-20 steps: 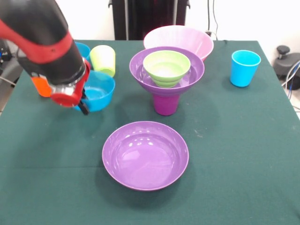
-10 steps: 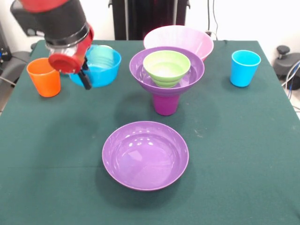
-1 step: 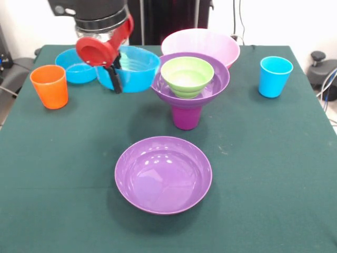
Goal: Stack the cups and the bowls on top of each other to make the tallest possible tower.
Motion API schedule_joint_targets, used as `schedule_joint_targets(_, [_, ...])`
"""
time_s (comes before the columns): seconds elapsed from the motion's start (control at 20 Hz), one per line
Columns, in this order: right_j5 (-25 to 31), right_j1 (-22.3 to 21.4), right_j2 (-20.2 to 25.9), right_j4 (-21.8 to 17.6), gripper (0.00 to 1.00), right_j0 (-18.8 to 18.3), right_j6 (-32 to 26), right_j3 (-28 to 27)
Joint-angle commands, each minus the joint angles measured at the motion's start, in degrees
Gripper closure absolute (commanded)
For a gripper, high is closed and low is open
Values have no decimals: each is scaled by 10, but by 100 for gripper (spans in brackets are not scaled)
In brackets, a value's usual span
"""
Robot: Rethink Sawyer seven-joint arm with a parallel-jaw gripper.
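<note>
My gripper [image 3: 118,77] is shut on the rim of a small blue bowl [image 3: 135,68], held in the air just left of the tower. The tower is a purple cup [image 3: 186,117] carrying a wide purple bowl [image 3: 216,80] with a small green bowl [image 3: 187,76] nested inside. A second small blue bowl [image 3: 77,67] rests on the table at the back left. An orange cup [image 3: 50,86] stands at the left. A light blue cup [image 3: 275,76] stands at the right. Another wide purple bowl [image 3: 163,174] lies in front, and a big pink bowl [image 3: 208,44] sits behind the tower.
The green tablecloth [image 3: 263,158] covers the table. The arm [image 3: 97,16] comes down at the back left, above the blue bowls. Dark equipment stands past the right table edge.
The arm rose and swung right, carrying the blue bowl from beside the orange cup to beside the tower. The second blue bowl now shows behind it.
</note>
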Motion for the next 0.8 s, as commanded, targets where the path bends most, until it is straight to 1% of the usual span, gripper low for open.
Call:
schedule_joint_targets(0.05, [-61, -8, -64, 1, 100, 55, 221, 69])
schedule_joint_targets(0.25, [-72, -23, -72, 5, 100, 69, 244, 88])
schedule_joint_targets(0.45, [-69, -41, -73, 10, 100, 75, 252, 102])
schedule_joint_targets(0.65, [-52, -55, -70, 14, 100, 77, 257, 107])
schedule_joint_targets(0.75, [-38, -66, -68, 18, 100, 72, 249, 107])
schedule_joint_targets(0.8, [-30, -62, -68, 18, 100, 70, 243, 97])
